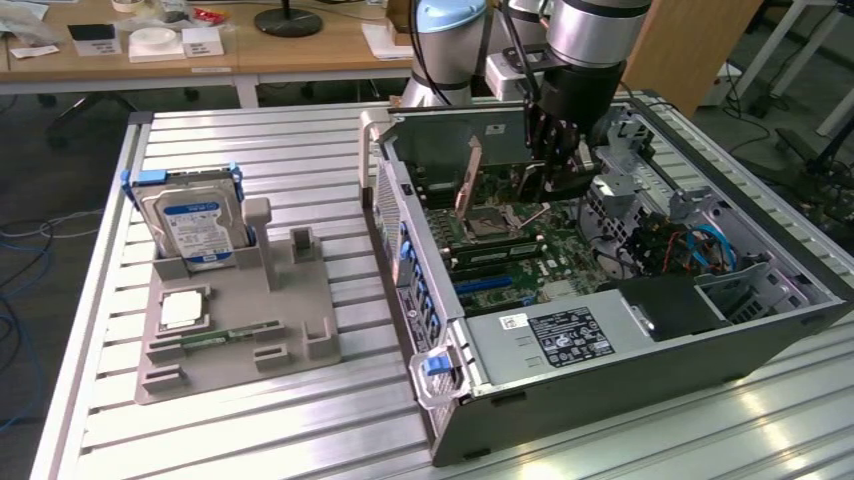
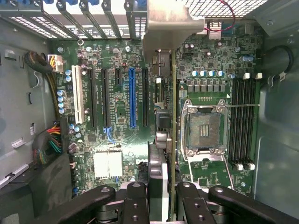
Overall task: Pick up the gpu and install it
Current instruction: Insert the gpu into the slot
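The arm has the gpu (image 2: pixel 173 135) pinched edge-on in the gripper (image 2: pixel 163 196), fingers (image 2: pixel 135 203) pressed against both faces of the card, and it hangs inside the open computer case (image 1: pixel 694 350), above the motherboard (image 2: pixel 117 140).

Taking the blue slot (image 2: pixel 132 98) as the marker: seen from the wrist, the card's edge lies off to the CPU socket (image 2: pixel 204 133) side of that slot, not over it, with 1 black slot (image 2: pixel 145 98) between them. I'd judge the main risk is a descent on the wrong line, so that the card's edge lands on bare board or small components instead of in a slot. A slight tilt in the grip would do the same, jamming 1 end first.

The metal end bracket (image 2: pixel 168 32) sits close to the rear slot covers (image 2: pixel 93 11), beyond the far end of the blue slot; catching there looks likely if the card drifts that way.

Room is tight on the socket side. On the opposite side of the blue slot the board is flatter, with the cable bundle (image 2: pixel 51 140) well beyond it by the case wall.
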`<state>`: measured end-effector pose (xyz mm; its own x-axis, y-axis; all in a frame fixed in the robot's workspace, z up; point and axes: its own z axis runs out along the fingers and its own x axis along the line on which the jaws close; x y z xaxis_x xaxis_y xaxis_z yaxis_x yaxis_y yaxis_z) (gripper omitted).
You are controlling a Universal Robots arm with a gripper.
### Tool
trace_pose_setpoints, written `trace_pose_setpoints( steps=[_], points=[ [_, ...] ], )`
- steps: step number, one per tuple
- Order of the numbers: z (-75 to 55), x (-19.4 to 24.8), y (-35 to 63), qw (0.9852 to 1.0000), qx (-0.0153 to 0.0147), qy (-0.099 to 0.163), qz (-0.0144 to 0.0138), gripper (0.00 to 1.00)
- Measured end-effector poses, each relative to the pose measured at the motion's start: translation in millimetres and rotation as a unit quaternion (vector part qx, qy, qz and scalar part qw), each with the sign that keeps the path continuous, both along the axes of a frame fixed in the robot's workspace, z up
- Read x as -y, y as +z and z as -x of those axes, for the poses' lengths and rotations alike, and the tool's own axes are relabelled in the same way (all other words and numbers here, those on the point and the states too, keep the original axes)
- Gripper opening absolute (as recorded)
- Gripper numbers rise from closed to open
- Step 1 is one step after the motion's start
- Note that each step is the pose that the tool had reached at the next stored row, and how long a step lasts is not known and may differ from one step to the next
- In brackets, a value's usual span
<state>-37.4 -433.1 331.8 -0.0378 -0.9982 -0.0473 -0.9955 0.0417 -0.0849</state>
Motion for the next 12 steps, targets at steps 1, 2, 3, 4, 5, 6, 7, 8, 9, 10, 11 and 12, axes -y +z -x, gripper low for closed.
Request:
trace_pose_setpoints(
  steps=[1,2,3,4,5,6,7,8,9,10,11,12],
  points=[
    [0.0,0.0,0.0,1.0000,0.0000,0.000,0.0000,0.28],
    [0.0,0.0,0.0,1.0000,0.0000,0.000,0.0000,0.28],
    [0.0,0.0,0.0,1.0000,0.0000,0.000,0.0000,0.28],
    [0.0,0.0,0.0,1.0000,0.0000,0.000,0.0000,0.28],
    [0.0,0.0,0.0,1.0000,0.0000,0.000,0.0000,0.28],
    [0.0,0.0,0.0,1.0000,0.0000,0.000,0.0000,0.28],
    [0.0,0.0,0.0,1.0000,0.0000,0.000,0.0000,0.28],
    [0.0,0.0,0.0,1.0000,0.0000,0.000,0.0000,0.28],
    [0.0,0.0,0.0,1.0000,0.0000,0.000,0.0000,0.28],
    [0.0,0.0,0.0,1.0000,0.0000,0.000,0.0000,0.28],
    [0.0,0.0,0.0,1.0000,0.0000,0.000,0.0000,0.28],
    [0.0,0.0,0.0,1.0000,0.0000,0.000,0.0000,0.28]
  ],
)
